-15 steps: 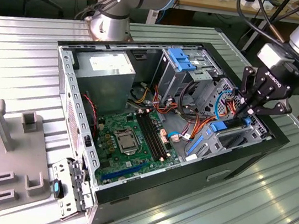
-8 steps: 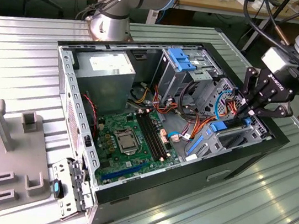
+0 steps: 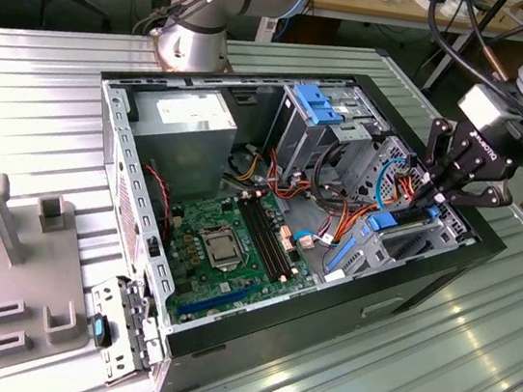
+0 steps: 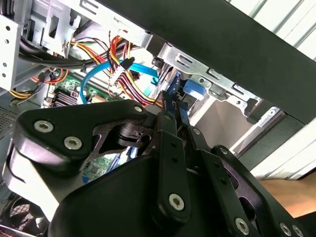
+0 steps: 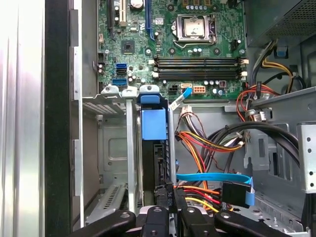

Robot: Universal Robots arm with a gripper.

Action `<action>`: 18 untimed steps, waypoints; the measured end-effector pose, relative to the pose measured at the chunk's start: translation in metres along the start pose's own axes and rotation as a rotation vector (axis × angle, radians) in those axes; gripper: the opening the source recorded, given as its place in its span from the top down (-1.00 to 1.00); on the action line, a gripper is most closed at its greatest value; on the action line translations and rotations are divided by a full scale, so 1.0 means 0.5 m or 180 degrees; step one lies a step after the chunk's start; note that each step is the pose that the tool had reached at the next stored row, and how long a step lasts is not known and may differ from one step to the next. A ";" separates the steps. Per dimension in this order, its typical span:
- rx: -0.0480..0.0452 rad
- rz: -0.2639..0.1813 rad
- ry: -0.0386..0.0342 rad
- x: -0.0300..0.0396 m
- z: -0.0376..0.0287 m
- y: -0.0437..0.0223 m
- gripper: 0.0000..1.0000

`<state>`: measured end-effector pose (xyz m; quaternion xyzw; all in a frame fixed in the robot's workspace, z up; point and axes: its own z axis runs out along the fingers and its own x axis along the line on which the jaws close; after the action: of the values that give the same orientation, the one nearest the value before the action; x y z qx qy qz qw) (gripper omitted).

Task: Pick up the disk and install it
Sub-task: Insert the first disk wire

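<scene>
The disk stands on edge in the drive bay at the corner of the open computer case on the exterior view's right. In the first wrist view the disk shows a dark face with a bright blue rail running along it between silver bay walls. My gripper reaches down into that bay from above. Its black fingers meet on a black cable connector at the disk's near end, so the gripper is shut on the connector. In the second wrist view the gripper pinches close beside a blue piece in the bay.
Bundled coloured cables and a blue flat cable lie right beside the bay. The motherboard covers the case floor. A grey power supply box and a metal cage with a blue latch stand at the back. A grey fixture sits outside the case.
</scene>
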<state>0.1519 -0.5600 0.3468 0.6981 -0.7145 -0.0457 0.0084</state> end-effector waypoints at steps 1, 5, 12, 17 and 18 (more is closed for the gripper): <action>0.0000 0.0000 -0.0002 0.002 0.000 0.000 0.67; -0.0001 -0.0001 -0.0016 0.005 0.000 0.000 0.67; -0.0001 -0.0002 -0.0046 0.006 0.003 -0.001 0.67; -0.0001 -0.0003 -0.0057 0.007 0.005 -0.001 0.67; -0.0001 -0.0003 -0.0058 0.007 0.006 -0.001 0.67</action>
<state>0.1520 -0.5636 0.3436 0.6980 -0.7142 -0.0522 0.0021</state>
